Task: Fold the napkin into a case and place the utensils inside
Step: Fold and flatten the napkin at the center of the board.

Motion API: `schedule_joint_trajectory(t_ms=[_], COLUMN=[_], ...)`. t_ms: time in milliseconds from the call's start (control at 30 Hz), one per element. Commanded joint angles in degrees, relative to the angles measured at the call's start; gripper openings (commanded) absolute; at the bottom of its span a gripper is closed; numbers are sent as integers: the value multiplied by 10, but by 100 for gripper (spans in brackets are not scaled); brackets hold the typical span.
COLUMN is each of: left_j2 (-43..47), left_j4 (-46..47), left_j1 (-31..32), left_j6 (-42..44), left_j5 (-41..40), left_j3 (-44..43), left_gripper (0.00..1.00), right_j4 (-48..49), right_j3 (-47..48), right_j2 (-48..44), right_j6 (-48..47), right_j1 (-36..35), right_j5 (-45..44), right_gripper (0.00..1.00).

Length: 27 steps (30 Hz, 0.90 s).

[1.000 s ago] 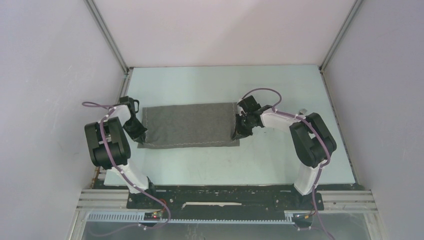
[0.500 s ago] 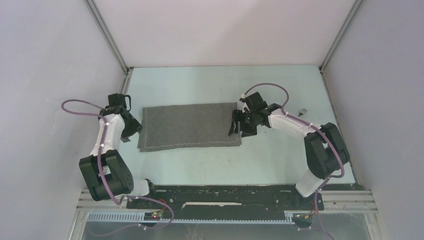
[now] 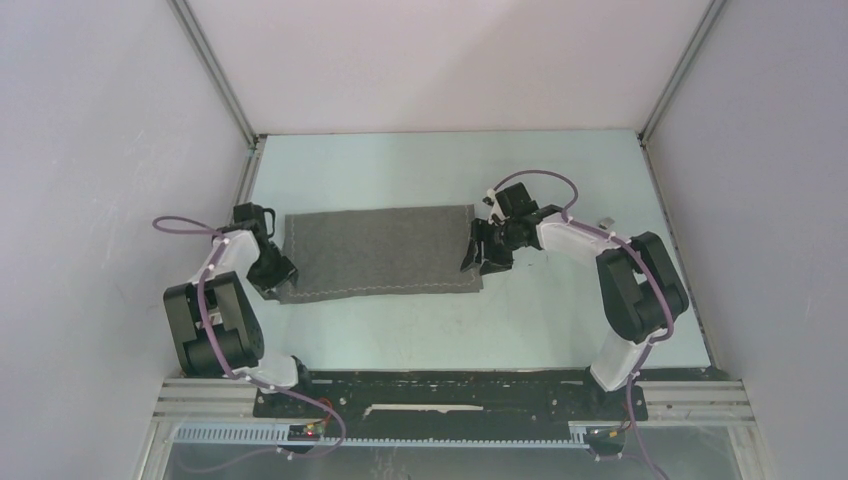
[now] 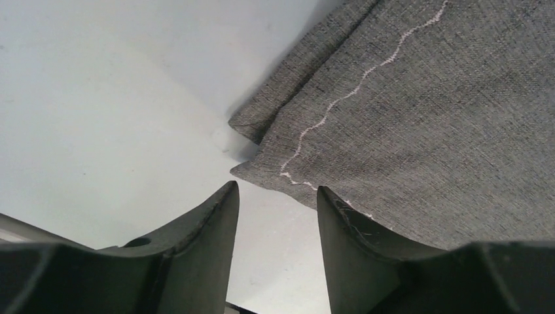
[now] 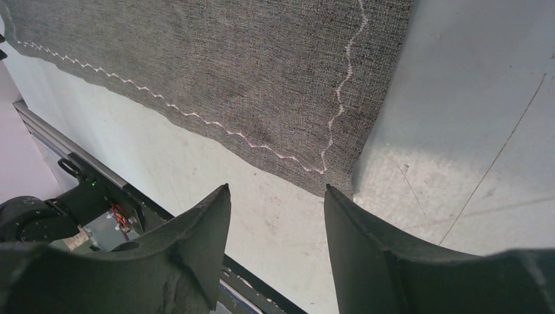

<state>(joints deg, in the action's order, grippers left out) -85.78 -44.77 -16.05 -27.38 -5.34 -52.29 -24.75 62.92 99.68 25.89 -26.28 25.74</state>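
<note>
Left pincer (image 3: 275, 275): jaws parted to a moderate gap, nothing between them but bare table (image 3: 450, 170). It sits low at the near-left corner of the napkin (image 3: 375, 250). In the left wrist view the cloth corner (image 4: 425, 131) lies just ahead of my fingertips, and the pincer (image 4: 278, 193) has no hold on it. Whether the right-hand finger (image 4: 353, 242) brushes the cloth edge I cannot tell. Right pincer (image 3: 478, 258): likewise parted and empty, placed at the near-right corner of the napkin. In the right wrist view that corner (image 5: 229, 72) ends just at the tip of one finger (image 5: 366, 248), with the pincer's gap (image 5: 278, 190) over plain table; contact cannot be confirmed. Napkin: a grey woven rectangle lying flat a little left of the middle of the table, long side running left to right between my two arms. At the near-left corner a second layer shows beneath the top one, so the cloth lies doubled there. A pale zigzag stitch line (image 5: 196, 118) runs along the near edge and turns up the right edge.
</note>
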Motion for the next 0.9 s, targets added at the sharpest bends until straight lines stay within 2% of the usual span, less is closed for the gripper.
schedule_joint_trajectory(t_ms=[0,133,300,367,600,700,867], left_j2=[15,11,-21,-30,-29,-32,-38], left_j4=[-8,12,27,30,41,45,49], left_j1=[-14,-35,-47,-47,-48,-49,-50], left_j6=[4,2,-2,-4,-4,-6,-6], left_j5=[-31,-38,-8,-2,13,17,24], left_j3=[13,9,-3,-2,16,16,16], left_gripper=[50,42,44,42,41,32,23], right_j4=[18,30,44,48,61,62,59], right_j3=[-1,-6,-27,-33,-41,-42,-44], right_j2=[3,2,-9,-15,-24,-27,-32], right_j6=[-7,-7,-7,-7,-2,-3,-5], right_j1=[2,10,23,25,24,23,23], right_j5=[5,20,30,31,46,46,42], right_gripper=[61,60,59,59,59,59,58])
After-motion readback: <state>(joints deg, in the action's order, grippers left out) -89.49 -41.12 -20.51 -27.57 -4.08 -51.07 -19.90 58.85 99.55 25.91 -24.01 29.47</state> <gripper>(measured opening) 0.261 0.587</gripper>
